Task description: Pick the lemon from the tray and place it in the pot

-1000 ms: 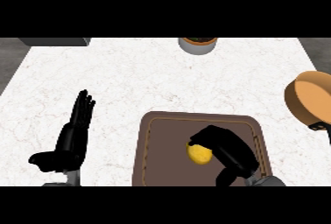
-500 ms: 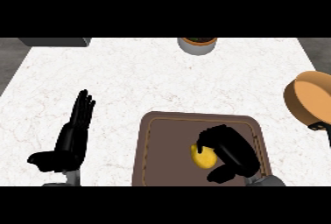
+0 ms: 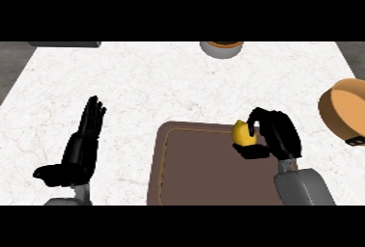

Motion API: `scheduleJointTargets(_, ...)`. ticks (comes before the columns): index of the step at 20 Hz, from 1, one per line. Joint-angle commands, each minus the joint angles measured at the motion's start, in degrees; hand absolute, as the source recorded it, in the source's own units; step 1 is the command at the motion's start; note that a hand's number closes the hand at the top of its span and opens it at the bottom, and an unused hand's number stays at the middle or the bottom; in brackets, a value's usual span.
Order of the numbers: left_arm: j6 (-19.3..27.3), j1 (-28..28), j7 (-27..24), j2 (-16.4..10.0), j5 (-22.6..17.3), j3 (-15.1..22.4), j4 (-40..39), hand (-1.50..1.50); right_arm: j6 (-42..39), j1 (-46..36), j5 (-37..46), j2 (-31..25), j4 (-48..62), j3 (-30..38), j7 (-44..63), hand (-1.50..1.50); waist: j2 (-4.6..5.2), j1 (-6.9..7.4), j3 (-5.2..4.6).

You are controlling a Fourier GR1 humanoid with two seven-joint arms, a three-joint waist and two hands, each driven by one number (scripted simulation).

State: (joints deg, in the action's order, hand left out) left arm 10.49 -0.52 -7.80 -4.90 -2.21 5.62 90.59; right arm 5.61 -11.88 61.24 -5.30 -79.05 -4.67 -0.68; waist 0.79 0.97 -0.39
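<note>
**Inspector:** Start with the surfaces.

**Assistant:** A white marbled counter top (image 3: pixel 164 82) fills the view. On its near side lies a dark brown rectangular tray (image 3: pixel 206 169) with a thin paler line inside its rim.

**Inspector:** The vessel?

**Assistant:** A round tan-orange pot (image 3: pixel 345 113) sits at the right edge, partly cut off and well apart from the tray.

**Inspector:** The hands?

**Assistant:** The black left hand (image 3: pixel 78 149) rests left of the tray, fingers straight and pointing away, holding nothing. The black right hand (image 3: pixel 278 135) is over the tray's far right corner.

**Inspector:** The fruit?

**Assistant:** The right hand's fingers and thumb are curled round the yellow oval lemon (image 3: pixel 243 132), at the tray's far edge. I cannot tell whether it touches the tray.
</note>
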Motion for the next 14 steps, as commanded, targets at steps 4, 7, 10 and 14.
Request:
scheduleJointTargets(4,-0.28,-2.01,0.94,1.07,0.61,1.77,-0.91,0.0,-2.17,-20.04,10.23,-0.62,7.13,11.96,30.57,1.5,0.34,2.66,0.05)
scheduleJointTargets(7,-0.56,-1.91,0.7,1.33,0.77,2.28,-1.43,0.0,-1.77,-31.52,16.1,-1.2,11.23,12.66,39.17,1.5,0.19,3.56,0.18)
scheduleJointTargets(10,-0.83,-3.62,1.07,0.53,0.16,0.75,-1.92,0.0,-0.21,-39.15,22.4,-2.44,17.36,12.4,45.26,1.5,0.13,2.88,0.27)
scheduleJointTargets(14,-1.42,-3.4,1.45,0.08,-0.94,-0.32,-1.05,0.0,0.17,-46.55,27.41,-2.19,26.85,12.77,53.12,1.5,-0.11,1.99,0.34)
